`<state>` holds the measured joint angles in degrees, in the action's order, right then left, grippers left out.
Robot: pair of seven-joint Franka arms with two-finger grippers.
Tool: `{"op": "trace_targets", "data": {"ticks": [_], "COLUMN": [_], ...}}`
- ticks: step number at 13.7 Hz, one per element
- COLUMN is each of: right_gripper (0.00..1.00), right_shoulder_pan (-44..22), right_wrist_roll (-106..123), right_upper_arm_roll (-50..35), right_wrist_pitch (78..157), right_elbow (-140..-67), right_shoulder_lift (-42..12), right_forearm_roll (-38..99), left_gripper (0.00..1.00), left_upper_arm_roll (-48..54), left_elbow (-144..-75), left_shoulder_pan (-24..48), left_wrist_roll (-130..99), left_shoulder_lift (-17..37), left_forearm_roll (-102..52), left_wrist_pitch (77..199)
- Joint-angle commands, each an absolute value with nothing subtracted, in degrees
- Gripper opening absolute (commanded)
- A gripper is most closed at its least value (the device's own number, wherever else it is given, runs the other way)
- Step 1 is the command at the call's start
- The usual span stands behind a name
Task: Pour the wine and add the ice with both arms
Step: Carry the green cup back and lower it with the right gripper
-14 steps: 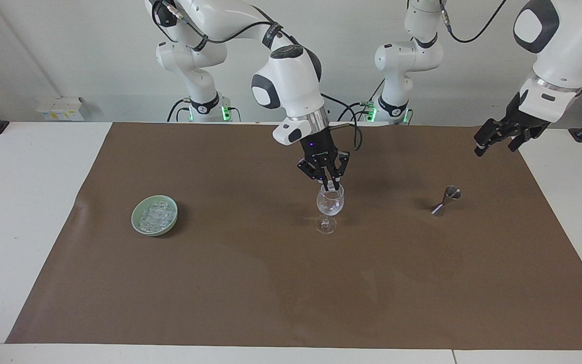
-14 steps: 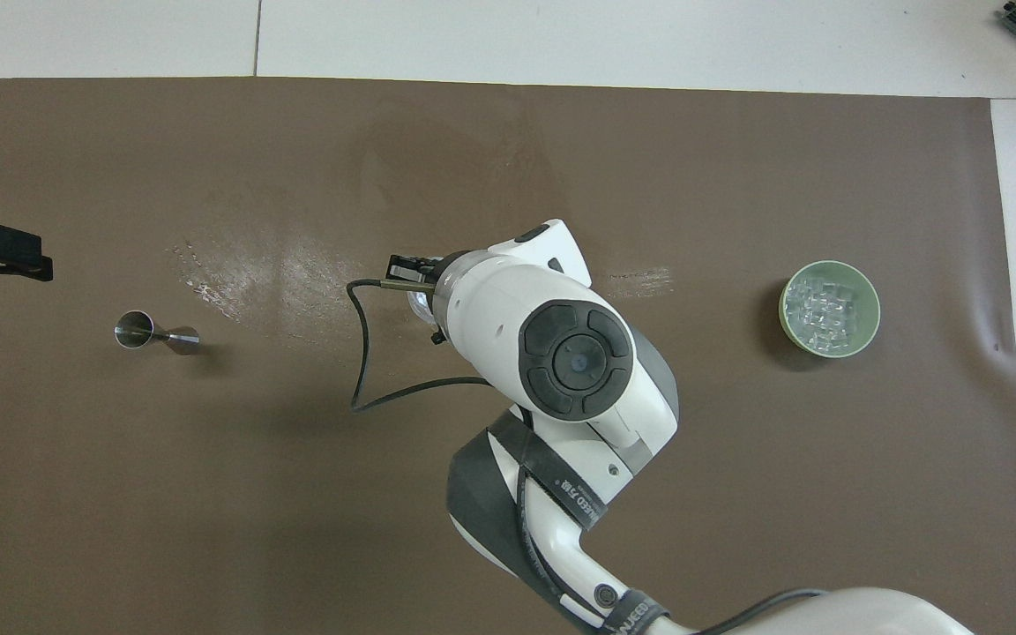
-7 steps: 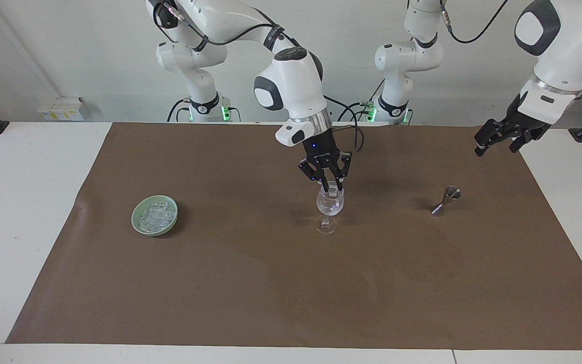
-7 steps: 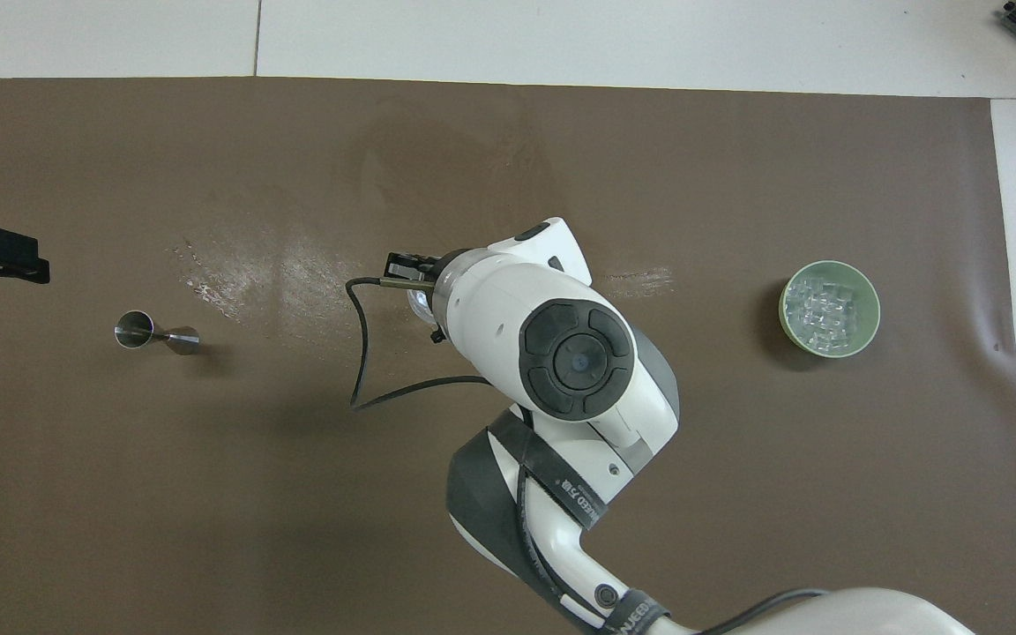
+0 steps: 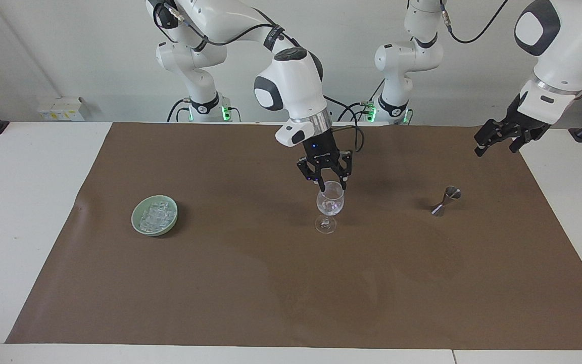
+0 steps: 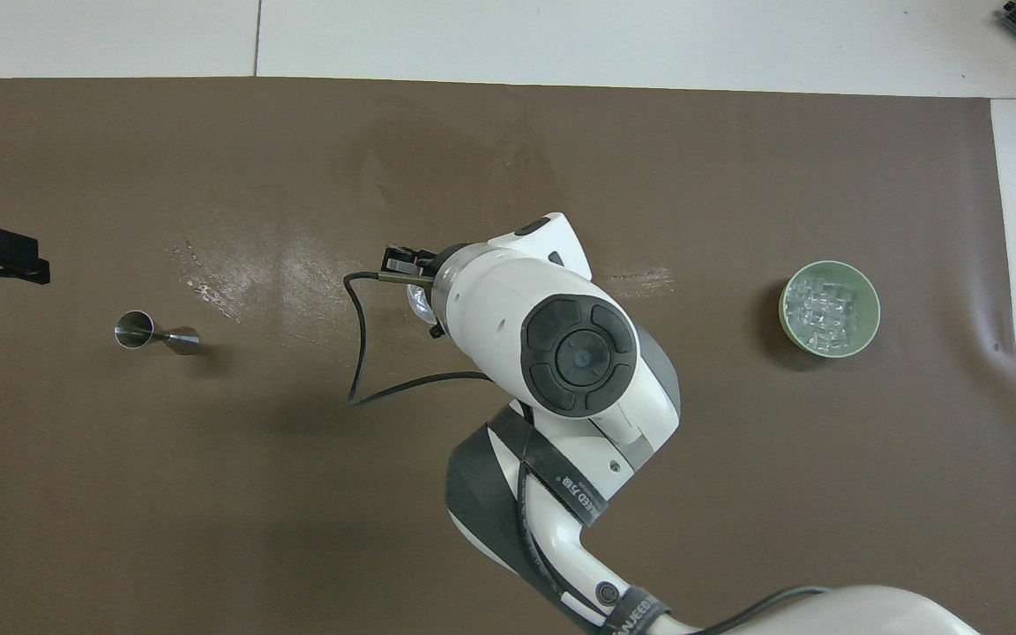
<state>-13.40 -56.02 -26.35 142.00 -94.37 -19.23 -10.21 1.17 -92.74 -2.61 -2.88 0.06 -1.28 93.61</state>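
So right pincer [image 5: 330,184] sits over the wine glass [image 5: 330,205] mid-table, fingers apart w/ nothing in them. Ice [image 5: 155,216] is heaped in the green bowl [image 5: 139,228] toward the right arm's end. Left pincer [image 5: 494,139] waits wide open, empty, above the jigger [image 5: 445,201].

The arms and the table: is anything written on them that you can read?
Right arm: white lettering on its dark band, too small to read.
Right gripper: a small mark on its black body, too blurred to read.
Glass, ice bowl, jigger, mat: no writing shows.
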Motion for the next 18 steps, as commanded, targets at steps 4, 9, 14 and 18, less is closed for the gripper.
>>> {"op": "trace_targets", "data": {"ticks": [4,9,14,18], "right_gripper": [1.00,1.00,1.00,1.00], "right_shoulder_pan": [-12.39,-9.76,-5.64,-3.34], "right_wrist_roll": [-57.05,-48.10,-40.27,-34.11], "right_upper_arm_roll": [-21.55,-16.44,-13.71,-12.14], "right_wrist_pitch": [138.88,126.94,118.40,113.48], "right_elbow": [-91.93,-92.02,-92.28,-92.29], "right_shoulder_lift": [-17.59,-13.63,-10.64,-7.66], "right_forearm_roll": [-13.27,-13.45,-13.27,-12.39], "left_gripper": [1.00,1.00,1.00,1.00], "left_upper_arm_roll": [1.41,1.41,1.41,1.41], "left_elbow": [-94.13,-94.13,-94.13,-94.13], "left_shoulder_pan": [-2.99,-2.99,-2.99,-2.99], "left_wrist_roll": [-2.20,-2.20,-2.20,-2.20], "left_shoulder_lift": [-1.23,-1.23,-1.23,-1.23], "left_forearm_roll": [-0.53,-0.53,-0.53,-0.53], "left_wrist_pitch": [93.25,93.25,93.25,93.25]}}
